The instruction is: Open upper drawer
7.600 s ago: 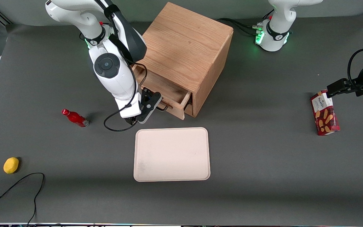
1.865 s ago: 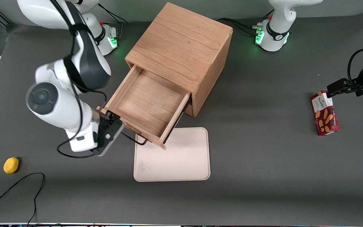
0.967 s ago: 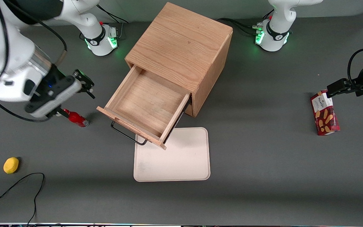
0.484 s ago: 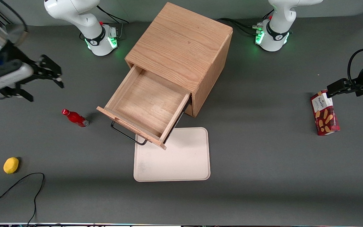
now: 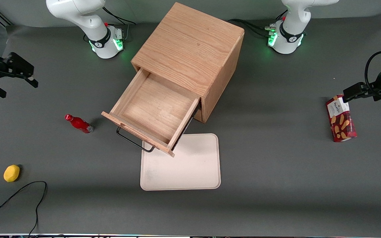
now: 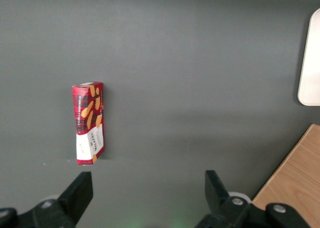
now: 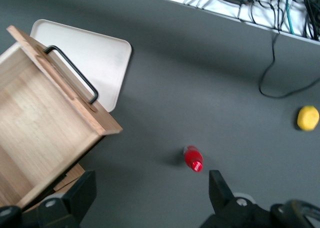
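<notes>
Upper drawer [image 5: 154,114] pulled well out of the oak cube cabinet [image 5: 190,49], nearly to full reach, its front panel overhanging one corner of the cream tray [image 5: 190,168] that lies nearer the front camera. Interior bare wood, nothing inside. Thin black bar handle [image 5: 134,142] projecting from the front panel, standing clear of the wood with room for a finger to pass under; seen also from the right wrist [image 7: 75,72].

Gripper [image 5: 13,71] high up and far off toward the working arm's end of the table, well apart from the drawer, fingers spread wide and holding nothing. Task judged done, or as good as done.

Handling, as a judgement: rigid wooden box, not fragile, moderately light while empty, probably running on side rails, so best moved straight along its own axis. Handle stiff and narrow, probably metal and rather smooth; best grasped at mid-bar to avoid skewing the box on its rails.

Also on the table: red bottle [image 5: 79,124] near the drawer's corner, lemon [image 5: 11,173] and black cable [image 5: 21,198] toward the working arm's end, biscuit box [image 5: 340,119] toward the parked arm's end.
</notes>
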Controlling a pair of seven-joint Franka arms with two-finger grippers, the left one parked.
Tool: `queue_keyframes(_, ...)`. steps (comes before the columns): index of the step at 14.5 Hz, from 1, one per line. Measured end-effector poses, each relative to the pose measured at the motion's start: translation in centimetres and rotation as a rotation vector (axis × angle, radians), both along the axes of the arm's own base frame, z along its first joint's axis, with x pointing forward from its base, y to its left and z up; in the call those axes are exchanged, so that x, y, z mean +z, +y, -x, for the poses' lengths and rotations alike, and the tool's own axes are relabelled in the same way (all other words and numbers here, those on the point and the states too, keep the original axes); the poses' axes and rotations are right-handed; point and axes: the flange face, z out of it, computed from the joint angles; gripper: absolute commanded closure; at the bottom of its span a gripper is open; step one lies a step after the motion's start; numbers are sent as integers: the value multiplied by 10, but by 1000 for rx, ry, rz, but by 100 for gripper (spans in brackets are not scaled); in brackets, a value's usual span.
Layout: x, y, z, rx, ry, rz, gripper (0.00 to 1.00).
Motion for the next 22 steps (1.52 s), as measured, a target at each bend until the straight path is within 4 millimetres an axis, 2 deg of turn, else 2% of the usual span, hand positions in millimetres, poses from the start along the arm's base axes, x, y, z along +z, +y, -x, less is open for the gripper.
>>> queue_keyframes(3, -10, -26, 3, -48, 21, -2, 0)
queue_keyframes(7, -20, -42, 0, -82, 33, 2, 0)
queue_keyframes(13, -34, -42, -10, -200, 51, 9, 0)
queue_keyframes(22, -43, -43, -14, -206, 57, 49, 0)
